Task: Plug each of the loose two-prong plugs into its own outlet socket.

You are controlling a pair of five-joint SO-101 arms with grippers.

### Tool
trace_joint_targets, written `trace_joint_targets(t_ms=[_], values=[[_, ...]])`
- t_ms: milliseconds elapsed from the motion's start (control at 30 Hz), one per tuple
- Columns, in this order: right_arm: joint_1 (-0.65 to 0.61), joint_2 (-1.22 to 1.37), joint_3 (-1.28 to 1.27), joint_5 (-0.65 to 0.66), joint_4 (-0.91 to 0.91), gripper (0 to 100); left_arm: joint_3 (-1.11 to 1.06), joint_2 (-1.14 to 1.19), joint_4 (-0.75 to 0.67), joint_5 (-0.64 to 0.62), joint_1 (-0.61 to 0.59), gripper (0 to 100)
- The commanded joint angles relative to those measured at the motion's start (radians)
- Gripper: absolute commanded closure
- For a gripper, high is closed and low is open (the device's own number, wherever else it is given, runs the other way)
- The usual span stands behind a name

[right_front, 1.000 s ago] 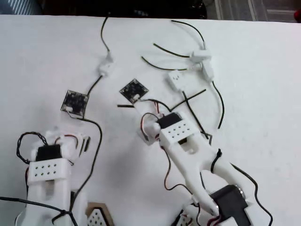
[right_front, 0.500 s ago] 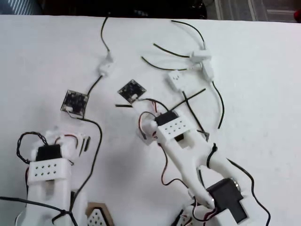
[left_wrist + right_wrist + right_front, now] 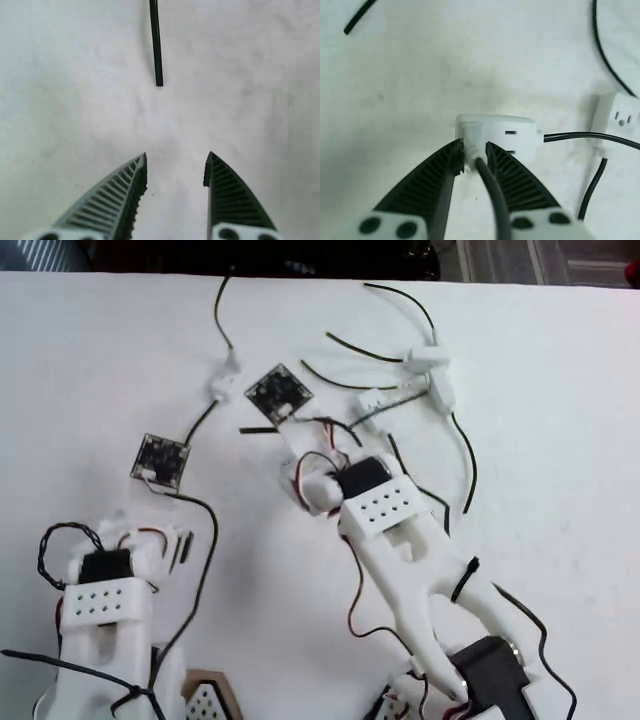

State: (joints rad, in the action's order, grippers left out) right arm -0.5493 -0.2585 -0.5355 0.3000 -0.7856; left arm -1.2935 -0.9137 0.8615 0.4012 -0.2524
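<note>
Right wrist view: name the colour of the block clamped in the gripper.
It is a white plastic block with a black cord; right wrist view shows it best.

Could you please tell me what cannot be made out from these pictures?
Right wrist view: the right tool hides whether the white plug is seated in the socket block.
Same view: a second socket is cut off by the edge.
High view: the wrist housing covers that tool.
</note>
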Motion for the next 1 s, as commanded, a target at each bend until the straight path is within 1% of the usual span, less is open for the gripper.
trace_joint_targets(t_ms=[0,100,267,333,367,433,533,667,833,967], values=[[-0.028,-0.013,0.08,0.011,0.079,98.1,0.002,-0.018,-0.018,0.011,-0.005,80],[-0.058,0.081,0.114,0.014,0.143,98.1,0.002,-0.018,-0.018,0.011,-0.005,80],[-0.094,0.282,0.222,0.144,0.174,98.1,0.0,-0.018,-0.018,0.011,-0.007,80],[-0.104,0.352,0.273,0.158,0.168,98.0,0.0,-0.018,-0.018,0.011,-0.007,80],[-0.107,0.38,0.293,0.16,0.166,97.0,0.0,-0.018,-0.018,0.011,-0.007,80],[-0.11,0.424,0.324,0.158,0.139,90.8,0.0,-0.018,-0.018,0.011,-0.007,80],[-0.108,0.45,0.374,0.153,0.048,80.5,0.0,-0.018,-0.018,0.011,-0.007,80],[-0.088,0.384,0.43,0.147,-0.12,79.4,0.0,-0.018,-0.018,0.011,-0.007,80],[-0.03,0.217,0.442,-0.009,-0.341,79.4,0.0,-0.018,-0.018,0.011,-0.007,80],[0.058,0.124,0.44,-0.147,-0.553,79.4,0.0,-0.018,-0.018,0.011,-0.007,80]])
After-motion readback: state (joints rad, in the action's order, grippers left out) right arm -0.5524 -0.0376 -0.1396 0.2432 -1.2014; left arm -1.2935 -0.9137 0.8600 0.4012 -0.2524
